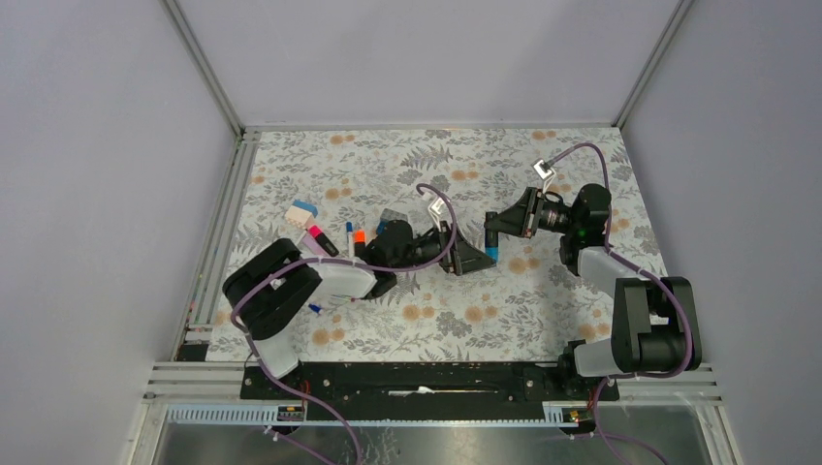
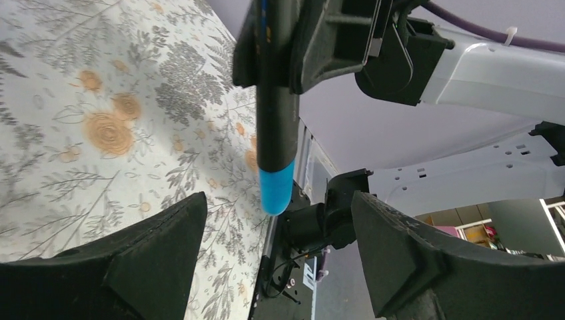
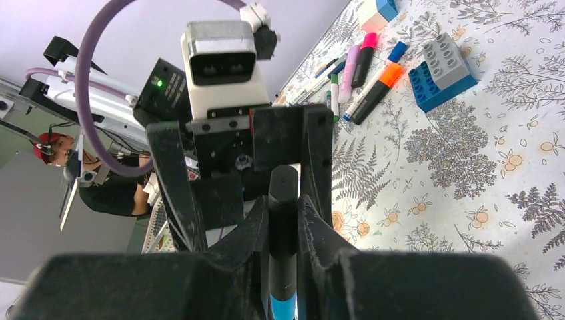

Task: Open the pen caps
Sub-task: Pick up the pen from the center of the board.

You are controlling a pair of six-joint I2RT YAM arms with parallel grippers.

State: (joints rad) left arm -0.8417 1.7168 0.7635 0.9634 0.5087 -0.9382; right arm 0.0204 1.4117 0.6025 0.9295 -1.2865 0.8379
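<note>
My right gripper [image 3: 283, 203] is shut on a black pen [image 3: 283, 183] and holds it above the table. The pen's blue cap [image 2: 276, 190] points at my left gripper [image 2: 276, 223]. That gripper is open, its two black fingers [image 2: 150, 253] standing wide on either side just short of the cap and not touching it. From above, the blue cap [image 1: 492, 254] sits between the left gripper [image 1: 465, 257] and the right gripper [image 1: 498, 231] at mid-table. Several more capped pens [image 1: 330, 240] lie in a loose bunch at the left, among them a pink-capped one [image 3: 365, 57] and an orange-capped one [image 3: 378, 88].
A blue-and-grey block [image 3: 443, 72] lies beside the bunch of pens, and a white-and-blue block [image 1: 303, 211] sits further left. The left arm's base [image 1: 276, 300] is close to the pens. The flowered table cover [image 1: 543, 310] ends at metal rails on the left [image 1: 218, 262].
</note>
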